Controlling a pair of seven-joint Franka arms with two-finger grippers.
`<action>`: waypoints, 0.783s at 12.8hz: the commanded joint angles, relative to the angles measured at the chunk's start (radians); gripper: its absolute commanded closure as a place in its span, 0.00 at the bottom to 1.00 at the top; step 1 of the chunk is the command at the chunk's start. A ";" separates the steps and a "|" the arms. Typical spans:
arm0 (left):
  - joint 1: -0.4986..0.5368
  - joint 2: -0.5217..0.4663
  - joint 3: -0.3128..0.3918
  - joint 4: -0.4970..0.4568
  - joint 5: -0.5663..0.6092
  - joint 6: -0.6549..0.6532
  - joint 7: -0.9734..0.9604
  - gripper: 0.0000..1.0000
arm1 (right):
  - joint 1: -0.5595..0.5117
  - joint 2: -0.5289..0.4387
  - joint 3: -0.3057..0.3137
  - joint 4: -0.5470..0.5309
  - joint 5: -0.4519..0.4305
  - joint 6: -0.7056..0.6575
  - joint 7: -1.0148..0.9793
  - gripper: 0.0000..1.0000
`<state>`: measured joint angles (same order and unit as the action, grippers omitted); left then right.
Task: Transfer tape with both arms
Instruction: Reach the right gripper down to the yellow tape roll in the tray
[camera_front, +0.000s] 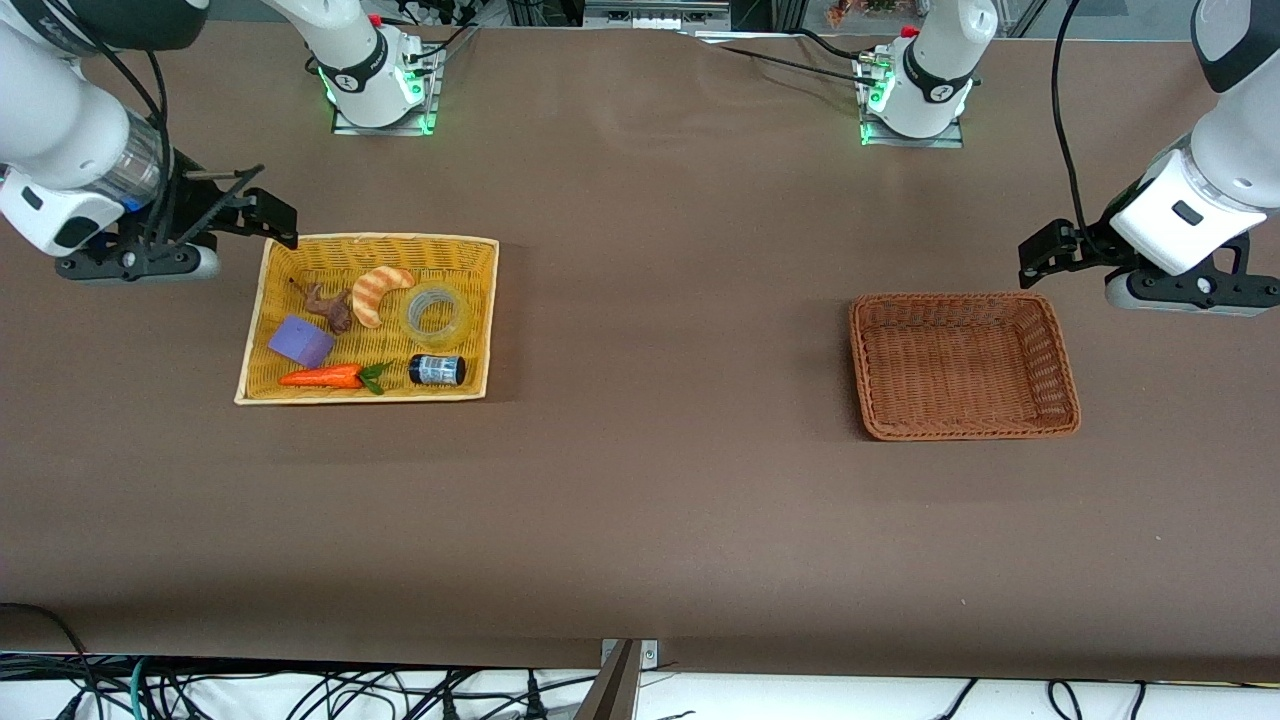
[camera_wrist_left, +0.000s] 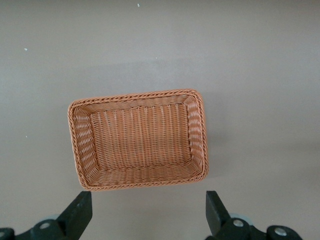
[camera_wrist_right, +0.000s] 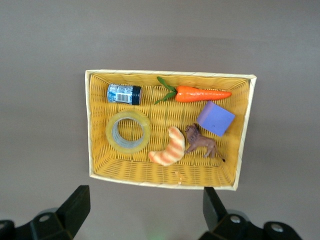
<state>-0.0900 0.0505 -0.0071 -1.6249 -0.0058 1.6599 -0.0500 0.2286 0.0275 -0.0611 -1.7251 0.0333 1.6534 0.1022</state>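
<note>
One tape (camera_front: 437, 314) roll lies flat in the yellow basket (camera_front: 268, 275), its round hole facing up so it has no long axis, beside one croissant (camera_front: 378, 293) and just above one dark jar (camera_front: 437, 370) in the front view. One carrot (camera_front: 325, 377), one purple block (camera_front: 300, 341) and what looks like one small brown animal figure (camera_front: 330, 307) share that basket, while one brown basket (camera_front: 1064, 370) sits toward the left arm's end of the bench. The right gripper (camera_wrist_right: 142, 212) hangs spread wide at the yellow basket's edge and the left gripper (camera_wrist_left: 148, 214) hangs spread wide by the brown basket, neither holding anything.

Brown table (camera_front: 660, 500) bears a yellow basket (camera_front: 478, 318) toward the right arm's end, a brown wicker basket (camera_front: 1060, 375) toward the left arm's
</note>
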 joint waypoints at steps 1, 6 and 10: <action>0.004 0.003 -0.007 0.020 0.013 -0.022 0.016 0.00 | -0.005 -0.009 0.015 -0.179 -0.012 0.179 -0.002 0.00; 0.006 0.003 -0.007 0.022 0.013 -0.020 0.018 0.00 | -0.005 0.103 0.049 -0.384 -0.010 0.500 0.001 0.00; 0.006 0.003 -0.007 0.020 0.013 -0.020 0.018 0.00 | -0.003 0.185 0.070 -0.522 -0.007 0.764 0.002 0.00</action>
<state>-0.0901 0.0505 -0.0072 -1.6244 -0.0058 1.6598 -0.0500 0.2300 0.2023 -0.0007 -2.2062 0.0330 2.3443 0.1025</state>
